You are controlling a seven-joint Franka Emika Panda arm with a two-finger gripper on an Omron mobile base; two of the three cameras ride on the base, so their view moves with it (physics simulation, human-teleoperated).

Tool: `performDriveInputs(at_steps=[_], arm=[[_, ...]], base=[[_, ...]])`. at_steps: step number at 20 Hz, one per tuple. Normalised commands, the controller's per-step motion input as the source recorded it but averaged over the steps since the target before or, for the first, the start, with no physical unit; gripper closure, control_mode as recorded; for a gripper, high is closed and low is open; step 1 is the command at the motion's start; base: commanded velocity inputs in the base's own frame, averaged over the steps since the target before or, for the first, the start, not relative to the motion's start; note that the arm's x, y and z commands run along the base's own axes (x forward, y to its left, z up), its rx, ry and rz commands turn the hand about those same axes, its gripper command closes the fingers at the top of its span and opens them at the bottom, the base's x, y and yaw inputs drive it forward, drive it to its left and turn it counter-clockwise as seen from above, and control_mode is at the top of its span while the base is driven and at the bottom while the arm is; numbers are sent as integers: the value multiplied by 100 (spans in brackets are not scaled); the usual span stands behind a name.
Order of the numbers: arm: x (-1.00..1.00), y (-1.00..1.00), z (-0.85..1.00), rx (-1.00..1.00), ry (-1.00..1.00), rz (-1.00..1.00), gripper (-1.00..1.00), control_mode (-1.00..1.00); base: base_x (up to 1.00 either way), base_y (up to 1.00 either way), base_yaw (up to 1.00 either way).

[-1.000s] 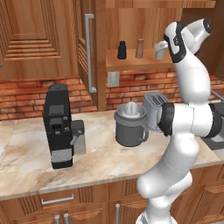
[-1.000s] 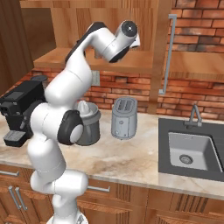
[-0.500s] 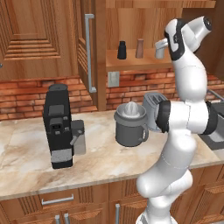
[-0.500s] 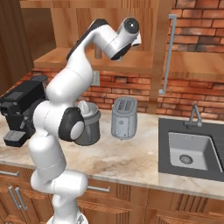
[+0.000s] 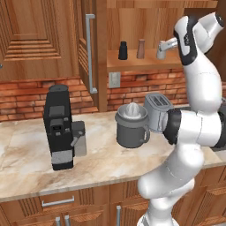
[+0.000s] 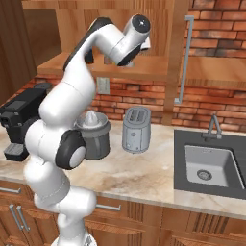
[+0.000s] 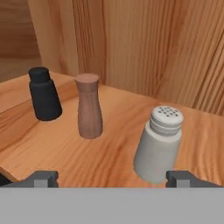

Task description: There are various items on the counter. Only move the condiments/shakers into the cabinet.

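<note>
A kitchen with a brick wall has a long marble tabletop [image 5: 26, 150], and above it a wooden cabinet [image 5: 145, 66] whose shelf carries all three shakers in a row. On the tabletop stand the coffee machine [image 5: 58, 127], then the juicer [image 5: 131, 125] and the toaster [image 5: 157, 110] close together, with the sink [image 6: 209, 166] further to the right. The gripper [image 7: 111, 178] is at the shelf with jaws spread wide and holding nothing; the grey shaker [image 7: 158, 144] stands upright just before them, nearer to one finger, the wood shaker [image 7: 89, 106] is beside it and the black shaker [image 7: 43, 93] is farthest.
</note>
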Motion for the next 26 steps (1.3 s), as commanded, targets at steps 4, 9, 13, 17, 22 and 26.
performDriveInputs(at_steps=[4,9,13,17,22,26], arm=[[-100,88,-33,0,-3,0,-100,-100],[-100,100,-60,0,-14,0,-100,-100],[-100,97,-89,0,-6,-6,-100,-100],[-100,81,-99,0,0,-14,-100,-100],[-100,39,-57,8,1,-24,-100,-100],[-25,-3,-1,3,3,-10,-100,-100]], base=[[0,0,0],[0,0,0],[0,0,0],[0,0,0],[0,0,0],[0,0,0]])
